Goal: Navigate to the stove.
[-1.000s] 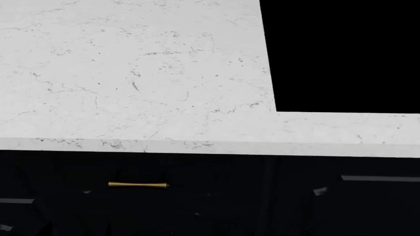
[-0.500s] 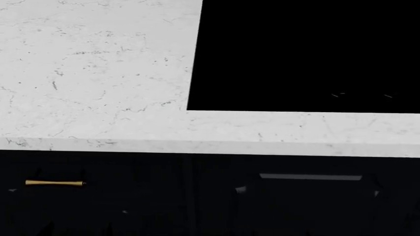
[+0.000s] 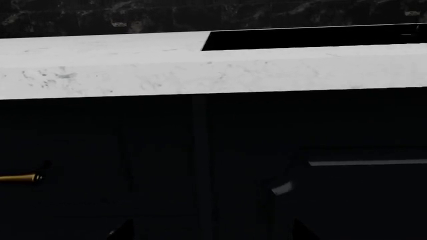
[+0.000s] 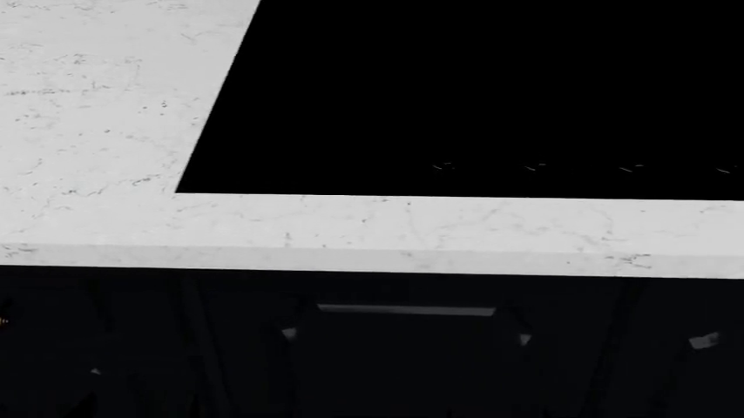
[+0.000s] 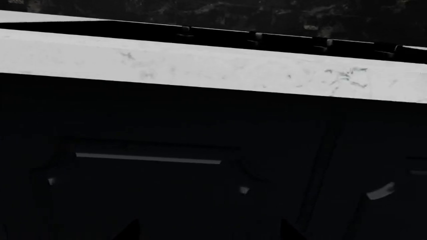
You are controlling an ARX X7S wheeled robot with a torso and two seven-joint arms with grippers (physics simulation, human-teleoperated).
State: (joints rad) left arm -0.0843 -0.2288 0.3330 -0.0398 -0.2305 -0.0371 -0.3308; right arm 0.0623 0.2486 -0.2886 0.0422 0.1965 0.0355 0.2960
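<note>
White marble counter (image 4: 104,131) spans head view, front edge running across frame. Stove (image 4: 489,96), flat black panel, set into counter, filling upper centre and right of head view; faint knob marks (image 4: 535,167) in row near its front edge. Dark cabinet fronts (image 4: 395,357) below counter. Brass handle (image 3: 19,177) at edge of left wrist view. Arms not visible in head view; dark fingertips of both end effectors at bottom edge of wrist views, spread open.

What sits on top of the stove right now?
Nothing stands on the visible part of the stove; only faint knobs near its front edge. Its right and far portions run out of the head view, so those are unknown.
</note>
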